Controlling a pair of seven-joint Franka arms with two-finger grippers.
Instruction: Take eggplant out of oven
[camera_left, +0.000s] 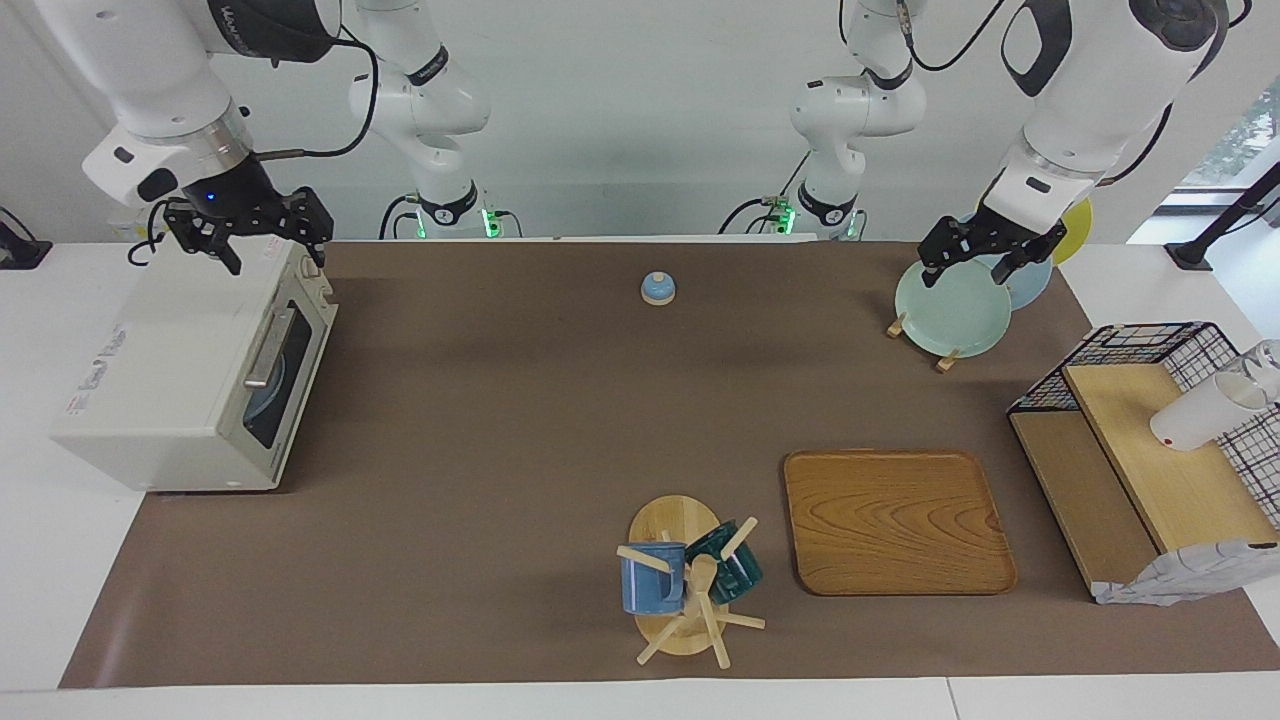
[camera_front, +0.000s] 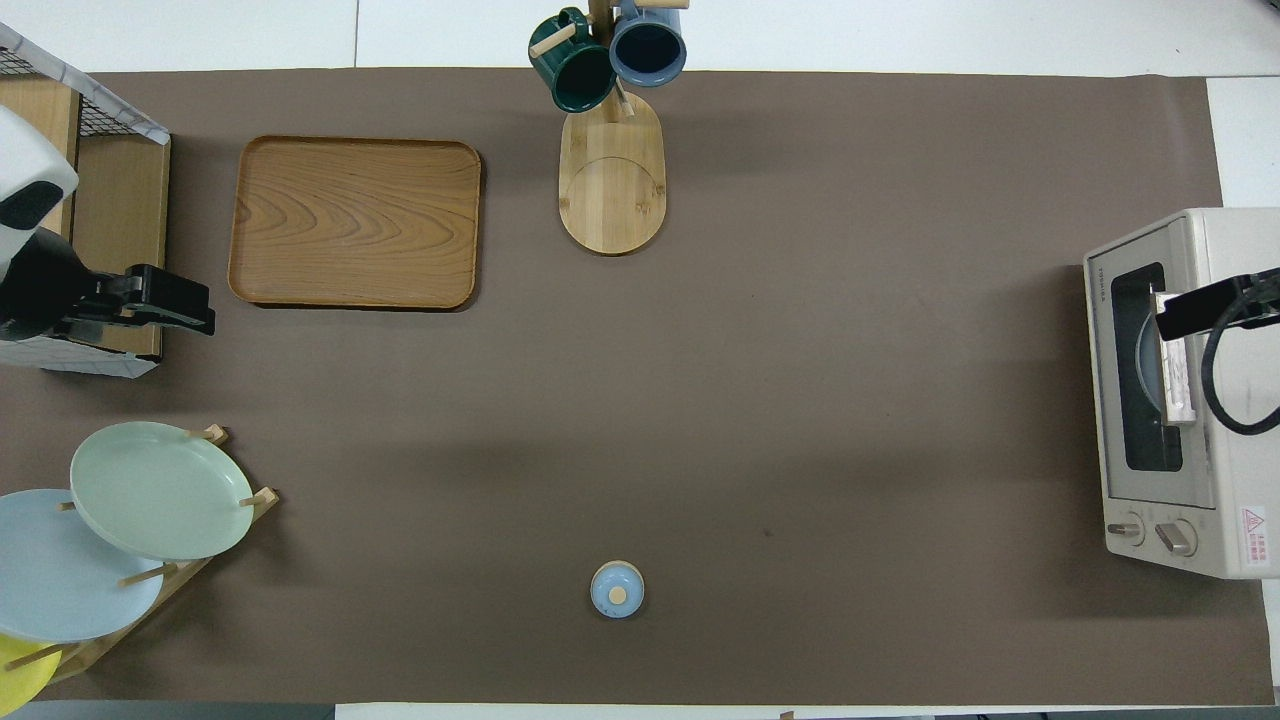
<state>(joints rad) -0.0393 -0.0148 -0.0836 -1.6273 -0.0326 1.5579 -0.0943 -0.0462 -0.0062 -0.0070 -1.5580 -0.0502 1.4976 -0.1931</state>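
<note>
Since the oven (camera_left: 190, 385) door is shut and nothing is in either hand, I'd say this is the very start: the door has to come down before anything else. That oven sits at the right arm's end of the table, its dark glass door facing the middle. The eggplant isn't visible anywhere, so presumably it's inside; through the glass I only make out a pale bluish round shape, maybe a plate, and can't tell more.

The right gripper (camera_left: 262, 235) hangs over the oven, fingers spread and empty. The left gripper (camera_left: 985, 255) hovers by the shelf, near the plate rack (camera_left: 950, 310) at the other end, also released and empty, just waiting.

Next move, I reckon: the right gripper needs to drop in front of the door and catch the metal bar handle (camera_left: 268, 350), then pull it down.

View differences: the facing view shows how high the grippers sit, clear of everything. The overhead view looks straight at the door and the knobs (camera_front: 1150, 533), but the right gripper partly covers the handle there.
</note>
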